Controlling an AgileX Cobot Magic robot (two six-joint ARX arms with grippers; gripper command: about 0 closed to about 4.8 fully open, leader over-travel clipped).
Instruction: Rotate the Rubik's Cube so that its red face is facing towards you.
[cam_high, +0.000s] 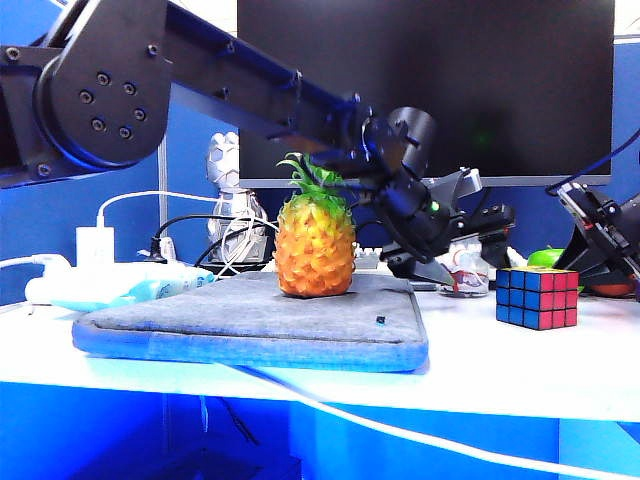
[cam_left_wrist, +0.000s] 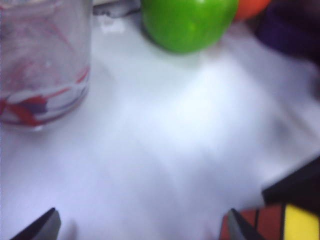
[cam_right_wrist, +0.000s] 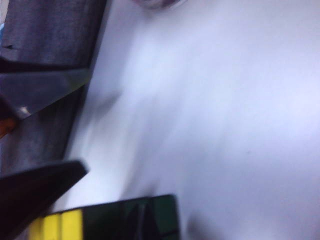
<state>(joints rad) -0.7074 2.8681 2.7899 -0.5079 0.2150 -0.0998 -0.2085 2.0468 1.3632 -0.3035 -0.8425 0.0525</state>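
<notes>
the clear glass (cam_left_wrist: 42, 65) shows red and blue-purple marks. the rubik's cube (cam_high: 537, 297) stands beside my spread left gripper (cam_left_wrist: 142, 225); my right gripper (cam_right_wrist: 45, 130) is pressed together.

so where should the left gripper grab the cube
Probably across two opposite upright faces of the cube, coming from above: it sits flat on the table with open space around it. The open left gripper is just beside it; the right gripper is shut.
</notes>
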